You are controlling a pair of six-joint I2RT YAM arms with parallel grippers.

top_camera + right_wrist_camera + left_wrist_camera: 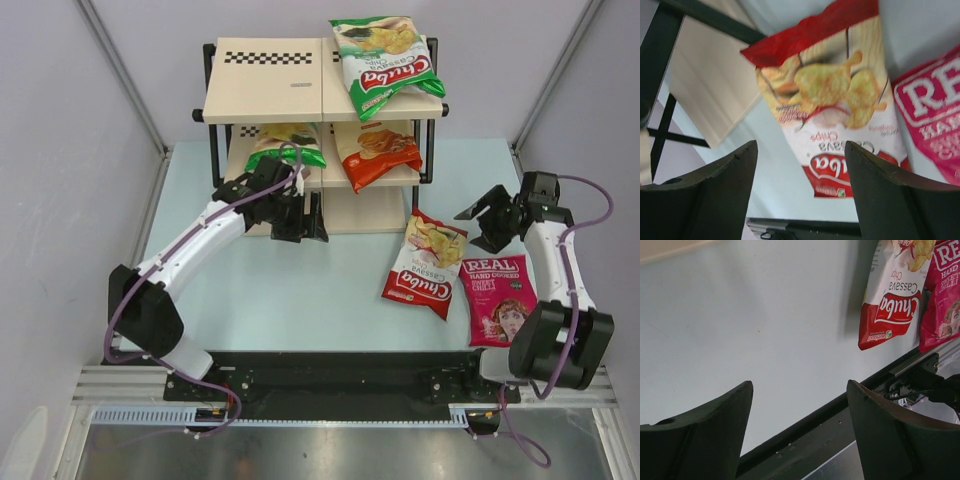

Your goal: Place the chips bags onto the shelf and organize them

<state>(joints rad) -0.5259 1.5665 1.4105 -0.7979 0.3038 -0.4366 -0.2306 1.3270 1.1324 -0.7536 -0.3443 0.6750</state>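
Observation:
The shelf (265, 85) stands at the back of the table. One green-and-white chips bag (385, 62) lies on its top board. A second green bag (285, 147) and an orange bag (375, 152) rest on the middle board. A red-and-white bag (425, 265) (892, 295) (835, 100) and a magenta bag (497, 298) (942, 295) (930, 125) lie flat on the table at the right. My left gripper (305, 228) (800, 390) hangs open and empty in front of the shelf's lower left. My right gripper (478, 225) (801, 150) is open and empty just right of the red-and-white bag.
A black rail (340, 375) with the arm bases runs along the near table edge. Grey walls (70, 150) close both sides. The shelf's black frame post (660, 45) and a beige board (710, 85) show at the left of the right wrist view.

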